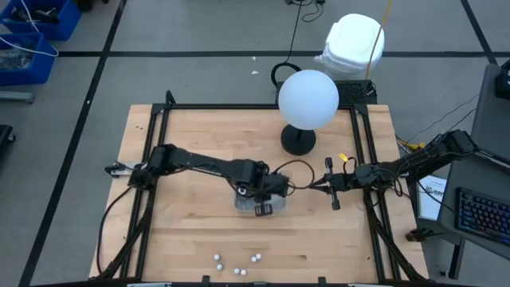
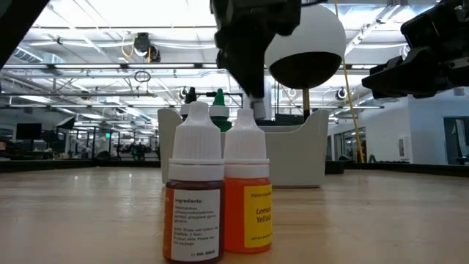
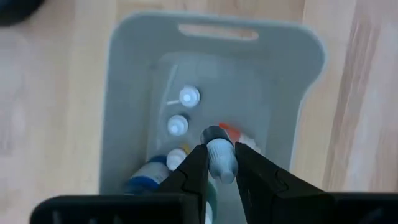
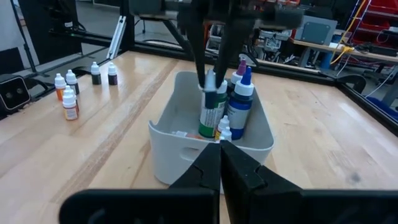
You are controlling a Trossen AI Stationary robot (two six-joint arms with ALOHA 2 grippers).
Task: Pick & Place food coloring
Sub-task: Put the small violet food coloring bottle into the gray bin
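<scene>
My left gripper (image 3: 219,152) hangs over a grey bin (image 3: 124,93) in the middle of the table (image 1: 191,231). It is shut on a food coloring bottle (image 4: 212,111) with a green label and a pale cap. Several more bottles stand or lie in the bin, among them a blue one (image 4: 240,107) and white-capped ones (image 3: 189,95). Several small bottles (image 1: 237,263) stand near the table's front edge. Two of them, a brown one (image 2: 194,202) and an orange one (image 2: 249,202), fill the low view. My right gripper (image 4: 219,163) waits shut at the table's right (image 1: 323,186). My left gripper pinches the bottle's cap (image 3: 219,144) between its two fingers (image 3: 194,163), coming from above and pointing steeply down. The bottle hangs upright below the fingers, its lower part inside the bin walls (image 4: 210,127). Whether its bottom touches the bin floor, I cannot tell.
A lamp with a white globe (image 1: 308,97) on a black foot (image 1: 297,141) stands near the table's back edge. A black frame (image 1: 159,159) runs along the table's sides. Bare wood lies to the left of the bin and in front of it.
</scene>
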